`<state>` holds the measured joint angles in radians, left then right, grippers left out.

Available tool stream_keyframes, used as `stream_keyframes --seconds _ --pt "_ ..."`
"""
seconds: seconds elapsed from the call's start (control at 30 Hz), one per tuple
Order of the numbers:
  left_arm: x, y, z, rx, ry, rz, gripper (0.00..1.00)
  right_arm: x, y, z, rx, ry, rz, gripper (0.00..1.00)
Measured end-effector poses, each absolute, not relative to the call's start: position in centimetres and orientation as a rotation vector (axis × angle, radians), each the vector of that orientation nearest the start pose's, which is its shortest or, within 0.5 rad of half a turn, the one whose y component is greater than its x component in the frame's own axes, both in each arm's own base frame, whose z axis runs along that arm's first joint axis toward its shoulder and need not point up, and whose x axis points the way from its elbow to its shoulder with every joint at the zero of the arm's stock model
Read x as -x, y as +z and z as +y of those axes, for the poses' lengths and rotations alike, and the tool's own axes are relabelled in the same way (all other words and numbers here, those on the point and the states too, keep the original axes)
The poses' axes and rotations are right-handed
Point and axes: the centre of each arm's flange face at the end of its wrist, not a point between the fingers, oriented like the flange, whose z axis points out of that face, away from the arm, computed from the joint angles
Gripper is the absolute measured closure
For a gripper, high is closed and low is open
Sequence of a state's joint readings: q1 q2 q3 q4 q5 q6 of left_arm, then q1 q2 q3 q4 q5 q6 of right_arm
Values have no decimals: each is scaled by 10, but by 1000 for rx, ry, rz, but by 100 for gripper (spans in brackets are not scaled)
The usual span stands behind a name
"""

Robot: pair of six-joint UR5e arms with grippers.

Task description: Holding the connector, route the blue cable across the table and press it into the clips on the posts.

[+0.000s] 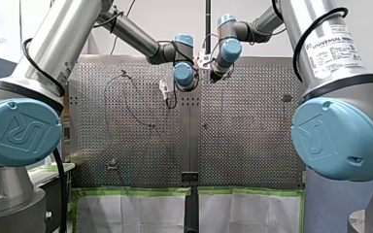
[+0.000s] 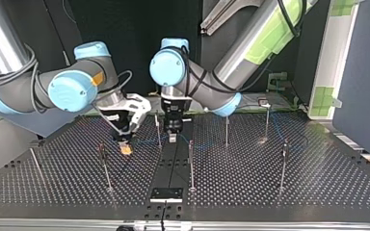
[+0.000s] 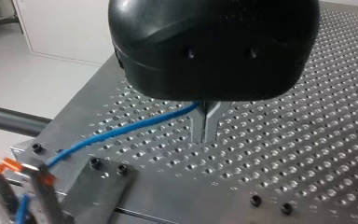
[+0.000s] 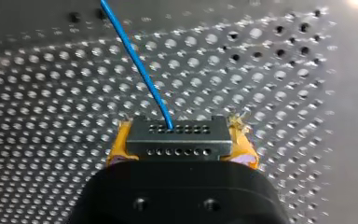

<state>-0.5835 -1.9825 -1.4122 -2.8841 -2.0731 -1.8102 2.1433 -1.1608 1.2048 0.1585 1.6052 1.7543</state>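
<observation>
perforated table (image 2: pixel 318 183) | upright posts (image 2: pixel 191 168) scattered | black plate (image 2: pixel 166 194) at centre | blue cable (image 3: pixel 121 131) across

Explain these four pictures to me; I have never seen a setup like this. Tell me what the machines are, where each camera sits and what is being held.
Two robot arms work at a perforated metal table. One picture looks from behind the arms, one faces them from across the table, and two come from cameras on the wrists. Thin posts stand on the table, and a blue cable runs over it. The left arm, which appears at the right in the facing picture, has its metal jaws shut on the cable. The right arm holds the dark connector at the cable's end between its yellow-padded jaws.
</observation>
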Motion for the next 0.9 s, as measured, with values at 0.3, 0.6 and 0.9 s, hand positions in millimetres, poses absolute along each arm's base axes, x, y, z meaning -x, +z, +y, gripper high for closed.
stream_keyframes --seconds 0.3,0.6,0.9 --pt "-484 327 -415 130 -295 1570 96 -448 385 -462 -1809 1539 -1209 100" --pt "-482 300 -408 110 -320 1576 94 -438 356 -461 -1838 1529 -1243 100" --pt "-477 233 -407 66 -329 1640 94 -427 327 -461 -1833 1542 -1263 100"
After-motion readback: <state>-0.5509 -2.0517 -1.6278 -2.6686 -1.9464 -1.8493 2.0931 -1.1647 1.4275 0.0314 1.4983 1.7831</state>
